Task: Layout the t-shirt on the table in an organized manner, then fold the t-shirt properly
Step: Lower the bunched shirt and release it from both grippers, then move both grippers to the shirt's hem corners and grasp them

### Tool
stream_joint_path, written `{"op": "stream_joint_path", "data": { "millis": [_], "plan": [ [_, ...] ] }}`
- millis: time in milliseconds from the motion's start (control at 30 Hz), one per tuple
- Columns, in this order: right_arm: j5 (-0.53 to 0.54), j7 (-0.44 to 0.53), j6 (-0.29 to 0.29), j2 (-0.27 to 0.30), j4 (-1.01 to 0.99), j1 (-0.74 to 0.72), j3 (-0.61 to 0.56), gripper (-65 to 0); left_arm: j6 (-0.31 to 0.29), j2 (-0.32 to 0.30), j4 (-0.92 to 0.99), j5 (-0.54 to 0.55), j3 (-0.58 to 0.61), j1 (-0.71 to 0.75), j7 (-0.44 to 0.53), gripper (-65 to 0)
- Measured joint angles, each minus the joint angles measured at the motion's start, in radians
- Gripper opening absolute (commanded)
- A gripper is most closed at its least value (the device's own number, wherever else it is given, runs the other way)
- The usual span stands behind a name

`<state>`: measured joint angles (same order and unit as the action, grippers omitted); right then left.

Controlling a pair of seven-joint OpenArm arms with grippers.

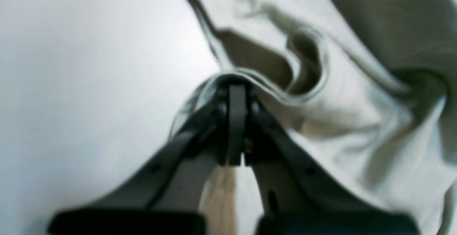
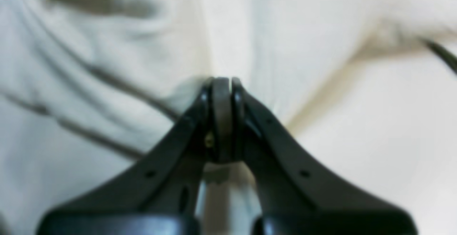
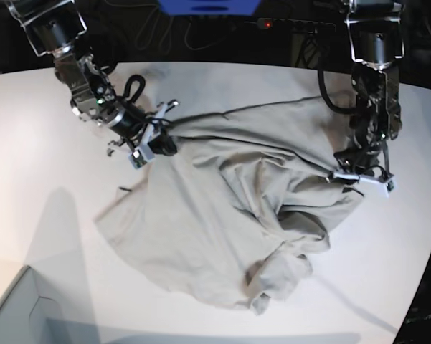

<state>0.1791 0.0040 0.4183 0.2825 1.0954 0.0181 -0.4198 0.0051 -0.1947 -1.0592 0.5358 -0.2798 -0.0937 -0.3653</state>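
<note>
T-shirt (image 3: 222,215) crumpled; grey box (image 3: 14,312) only in base.

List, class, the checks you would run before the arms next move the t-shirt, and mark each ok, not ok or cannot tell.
1. Left gripper shut on the t-shirt edge: ok.
2. Right gripper shut on cloth: ok.
3. Cloth between the two grips pulled straight: ok, a taut line runs across.
4. T-shirt lying flat: not ok, the near part is bunched and folded over.
5. T-shirt wholly on the table: ok.
6. Collar position: cannot tell.
</note>
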Motion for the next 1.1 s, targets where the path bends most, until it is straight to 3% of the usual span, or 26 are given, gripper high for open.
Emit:
{"op": "stream_joint_path", "data": {
  "millis": [100,200,267,433,600,733,933,1100],
  "plan": [
    [-0.012,-0.076,0.004,-0.012,0.127,0.102,-0.008,-65.0,0.003,-0.03,-0.001,0.0,-0.019,-0.051,0.014,-65.0],
    [-0.042,-0.183,0.008,-0.071,0.235,0.176,-0.011,-65.0,-0.001,-0.037,-0.003,0.001,-0.082,-0.085,0.012,-65.0],
    [-0.042,-0.199,0.019,-0.075,0.296,0.2,0.008,-65.0,0.0,-0.038,-0.003,0.0,-0.123,-0.096,0.008,-65.0],
    [-0.041,-0.221,0.016,-0.061,0.385,0.18,0.243,-65.0,0.018,-0.042,-0.065,0.003,-0.23,-0.097,-0.004,-65.0],
    [-0.045,-0.352,0.014,-0.064,0.408,0.185,0.462,-65.0,0.004,-0.029,-0.248,0.012,-0.246,0.006,0.004,-64.3],
    [-0.041,-0.419,0.013,-0.066,0.441,0.193,0.474,-56.9,0.005,0.0,-0.347,0.045,-0.248,0.17,-0.002,-57.9],
    [-0.044,-0.467,0.012,-0.094,0.48,0.244,0.48,-41.0,0.004,-0.006,-0.356,0.169,-0.248,0.338,0.002,-37.9],
    [-0.041,-0.463,0.013,-0.114,0.522,0.261,0.471,-39.7,0.01,-0.004,-0.349,0.183,-0.248,0.418,-0.004,-35.3]
  ]
}}
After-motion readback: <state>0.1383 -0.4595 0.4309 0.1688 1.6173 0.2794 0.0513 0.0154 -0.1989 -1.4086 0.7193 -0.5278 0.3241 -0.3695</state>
